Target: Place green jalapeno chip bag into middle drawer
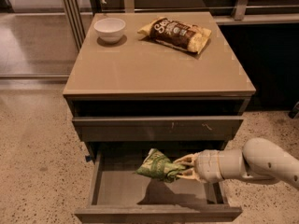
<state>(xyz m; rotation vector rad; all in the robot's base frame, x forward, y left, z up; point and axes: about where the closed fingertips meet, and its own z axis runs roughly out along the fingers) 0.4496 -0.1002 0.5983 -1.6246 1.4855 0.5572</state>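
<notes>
The green jalapeno chip bag (156,165) is a small crumpled green foil bag, held over the open middle drawer (119,192). My gripper (183,167) reaches in from the right on a white arm and is shut on the bag's right end. The bag hangs a little above the drawer's flat grey-brown floor, near its back middle, and casts a shadow below. The drawer is pulled out toward the camera under a closed drawer front (158,127) with small pale scratches.
A white bowl (110,29) sits at the cabinet top's back left. A larger dark brown and yellow chip bag (176,32) lies at the back right. Speckled floor surrounds the cabinet, with a dark area to the right.
</notes>
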